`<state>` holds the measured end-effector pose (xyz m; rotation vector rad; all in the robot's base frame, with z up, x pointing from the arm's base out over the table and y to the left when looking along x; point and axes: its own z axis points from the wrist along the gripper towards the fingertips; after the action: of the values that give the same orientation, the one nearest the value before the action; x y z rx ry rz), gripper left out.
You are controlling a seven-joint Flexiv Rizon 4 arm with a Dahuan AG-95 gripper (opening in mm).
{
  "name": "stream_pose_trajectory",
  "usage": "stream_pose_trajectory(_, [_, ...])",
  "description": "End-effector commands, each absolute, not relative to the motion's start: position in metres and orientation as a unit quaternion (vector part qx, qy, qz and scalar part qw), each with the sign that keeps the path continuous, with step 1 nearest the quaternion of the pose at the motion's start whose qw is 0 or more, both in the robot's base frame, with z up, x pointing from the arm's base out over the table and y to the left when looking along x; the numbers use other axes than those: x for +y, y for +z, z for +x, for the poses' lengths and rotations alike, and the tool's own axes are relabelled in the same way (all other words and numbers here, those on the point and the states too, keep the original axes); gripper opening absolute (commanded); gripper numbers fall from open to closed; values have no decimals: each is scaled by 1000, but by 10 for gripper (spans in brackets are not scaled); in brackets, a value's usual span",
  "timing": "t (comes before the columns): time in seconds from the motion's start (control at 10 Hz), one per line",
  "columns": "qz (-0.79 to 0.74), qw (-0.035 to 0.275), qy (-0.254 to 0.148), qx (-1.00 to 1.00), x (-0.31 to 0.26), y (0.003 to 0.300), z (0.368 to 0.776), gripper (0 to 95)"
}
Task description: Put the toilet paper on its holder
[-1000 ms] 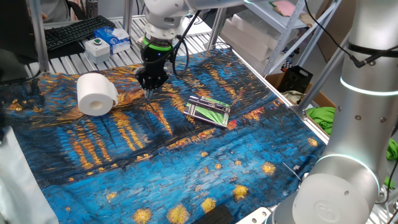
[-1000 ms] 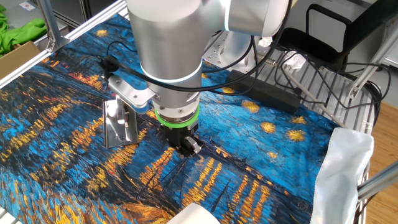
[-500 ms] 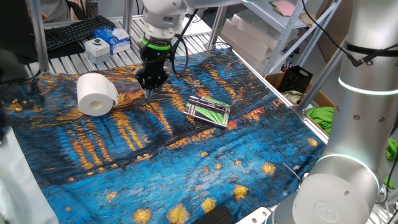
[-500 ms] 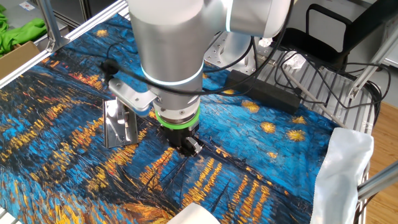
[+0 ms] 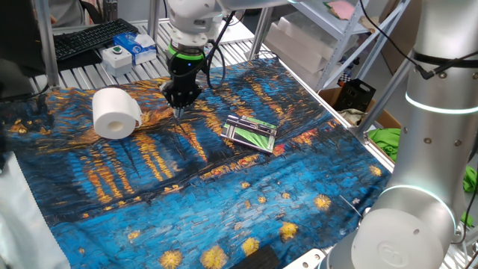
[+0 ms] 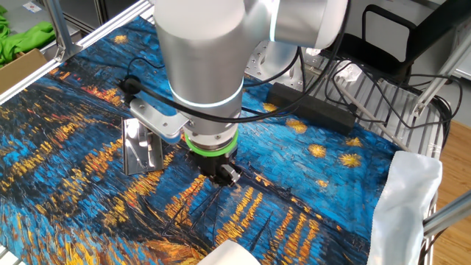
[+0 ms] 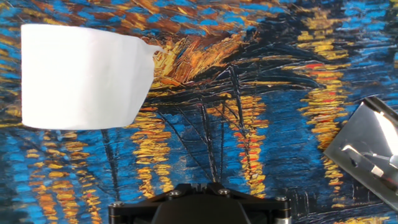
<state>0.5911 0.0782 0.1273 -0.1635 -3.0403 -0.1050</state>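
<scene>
So my gripper (image 5: pixel 179 107) hangs fully closed and empty, pointing straight down over the painted cloth (image 5: pixel 224 202) on the desk — between the toilet paper (image 5: pixel 116 113) and the holder (image 5: pixel 250 134), touching neither. The roll lies on its side, core facing one fixed camera, well apart from the holder, which lies flat on the cloth. To do this step well I'd spread the jaws first, then come across to the roll and take it squarely (it looks soft, so a gentle squeeze). Nothing lies between the two. The keyboard (image 5: pixel 86 41) and blue-and-white box (image 5: pixel 138 45) sit behind the cloth, clear of the path.
</scene>
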Motion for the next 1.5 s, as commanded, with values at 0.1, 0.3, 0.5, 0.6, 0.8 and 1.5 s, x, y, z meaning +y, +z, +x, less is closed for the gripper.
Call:
stream_pose_trajectory(0.1, [-45, 50, -35, -997, 79, 127, 592, 0])
stream_pose_trajectory(0.3, [-49, 51, -36, -997, 79, 127, 592, 0])
stream_pose_trajectory(0.5, [-68, 55, -40, -995, 79, 127, 592, 0])
stream_pose_trajectory(0.6, [-74, 56, -39, -995, 79, 127, 592, 0])
stream_pose_trajectory(0.8, [-91, 58, -40, -993, 79, 127, 592, 0])
stream_pose_trajectory(1.5, [-107, 52, -49, -992, 102, 122, 617, 190])
